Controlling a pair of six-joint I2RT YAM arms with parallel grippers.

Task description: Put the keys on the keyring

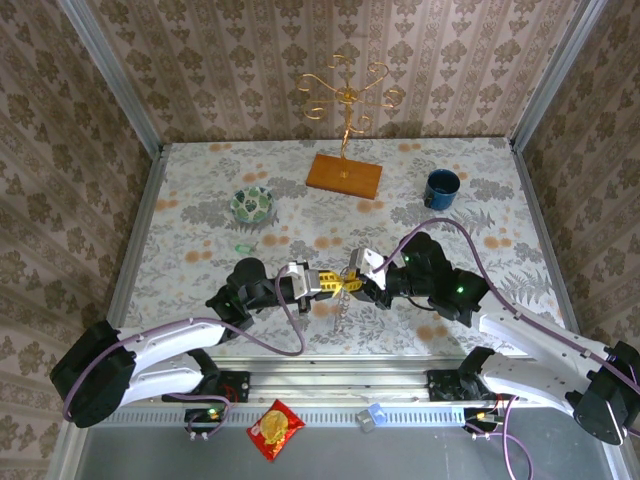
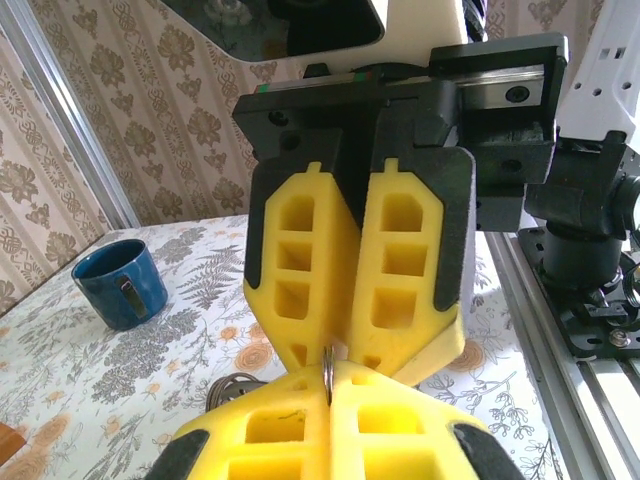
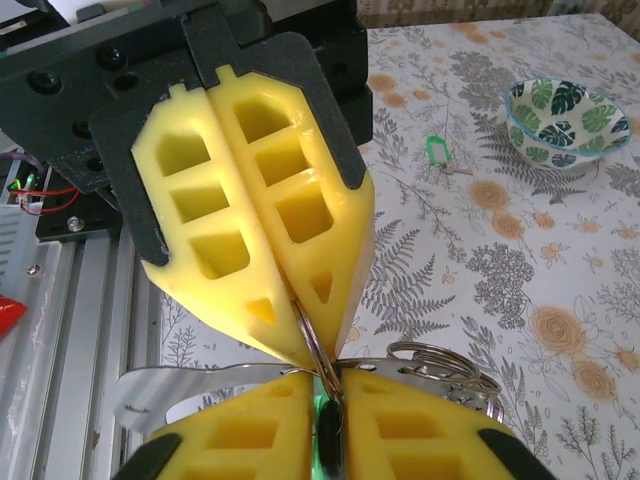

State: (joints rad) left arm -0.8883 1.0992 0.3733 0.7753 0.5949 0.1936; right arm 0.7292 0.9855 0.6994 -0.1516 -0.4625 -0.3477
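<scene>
At near centre, left claw [image 2: 330, 378] clamps the likely stiff, slippery keyring [image 3: 306, 330] by its wire while right claw [image 3: 328, 385] pinches a light green key [image 3: 321, 437].

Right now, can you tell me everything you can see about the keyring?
The keyring is a thin grey metal hoop, seen edge-on and held up between both claws. The left claw is shut on one side and the right claw pinches the other, where something green shows too. Smaller silver rings and a flat silvery key stick out beside it, and a string of silvery bits hangs underneath.
</scene>
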